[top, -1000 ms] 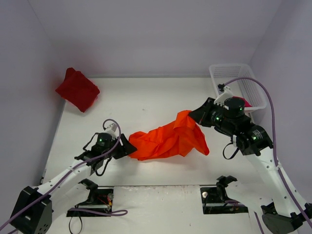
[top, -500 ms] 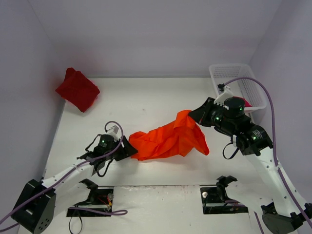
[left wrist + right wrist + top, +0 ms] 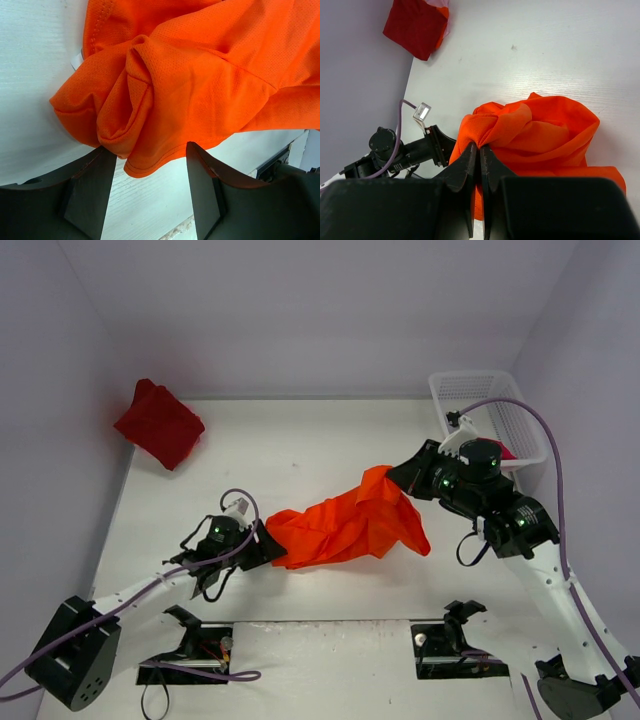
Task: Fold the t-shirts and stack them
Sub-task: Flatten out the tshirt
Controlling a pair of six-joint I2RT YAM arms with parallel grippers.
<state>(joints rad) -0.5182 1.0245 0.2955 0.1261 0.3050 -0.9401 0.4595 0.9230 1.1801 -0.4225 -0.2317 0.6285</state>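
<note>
Mid-table: orange tee (image 3: 350, 525) | L fingers (image 3: 85, 195) apart, hem between tips | R fingers (image 3: 464, 170) clamped on it

I see the orange t-shirt (image 3: 350, 525) bunched and wrinkly in the middle, its right end lifted. The dark red t-shirt (image 3: 158, 423) lies folded at the far left. A pink t-shirt (image 3: 506, 451) peeks from the basket (image 3: 470, 380).

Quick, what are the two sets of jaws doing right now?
Left gripper: jaws open, an edge of the orange t-shirt between them, not clamped.
Right gripper: jaws shut on the orange t-shirt.
</note>
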